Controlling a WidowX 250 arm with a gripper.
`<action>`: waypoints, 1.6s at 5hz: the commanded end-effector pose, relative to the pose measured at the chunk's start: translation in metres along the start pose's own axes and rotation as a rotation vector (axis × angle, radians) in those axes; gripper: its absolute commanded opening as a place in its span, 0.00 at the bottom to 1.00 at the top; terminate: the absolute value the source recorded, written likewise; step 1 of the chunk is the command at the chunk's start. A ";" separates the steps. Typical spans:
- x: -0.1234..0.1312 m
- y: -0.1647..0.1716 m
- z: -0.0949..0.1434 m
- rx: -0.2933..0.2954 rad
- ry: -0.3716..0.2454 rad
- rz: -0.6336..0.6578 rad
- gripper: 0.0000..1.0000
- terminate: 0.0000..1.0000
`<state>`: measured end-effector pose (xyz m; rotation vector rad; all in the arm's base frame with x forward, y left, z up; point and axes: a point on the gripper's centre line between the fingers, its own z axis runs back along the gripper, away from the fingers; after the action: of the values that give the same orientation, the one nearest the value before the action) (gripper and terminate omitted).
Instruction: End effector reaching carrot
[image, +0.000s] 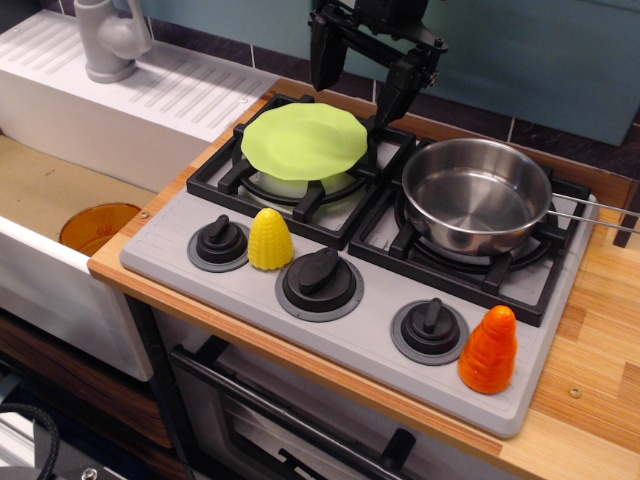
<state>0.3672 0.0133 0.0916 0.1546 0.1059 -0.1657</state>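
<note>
Right, down at the front edge of the grey toy stove top (330, 345) stands the carrot (489, 349), glossy orange and ridged, upright on the near right corner, just beside the right-hand black knob (429, 329). Moving left along that front row, the large middle knob (320, 281) sits next, then the yellow corn toy (270, 239) standing upright between it and the left knob (219, 243). Behind them, two black burner grates: the left one carries a lime green plate (306, 140) resting on something pale, the right one holds a shiny steel pan (477, 194) with its thin handle running off to the right over the wooden counter (590, 400). Off to the far left, a grey faucet (108, 38) rises over the white sink surround. And at the very back, the end effector (358, 82) hangs above the rear rim of the green plate, its two dark fingers spread wide apart, gripping nothing, well apart from the carrot on the opposite, near side of the stove.
</note>
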 end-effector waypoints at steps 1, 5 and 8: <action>0.000 0.000 0.000 0.000 0.000 0.000 1.00 0.00; -0.061 -0.091 0.044 -0.098 0.062 0.117 1.00 0.00; -0.085 -0.146 0.043 -0.214 0.035 0.160 1.00 0.00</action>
<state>0.2573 -0.1217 0.1046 -0.0251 0.1996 0.0124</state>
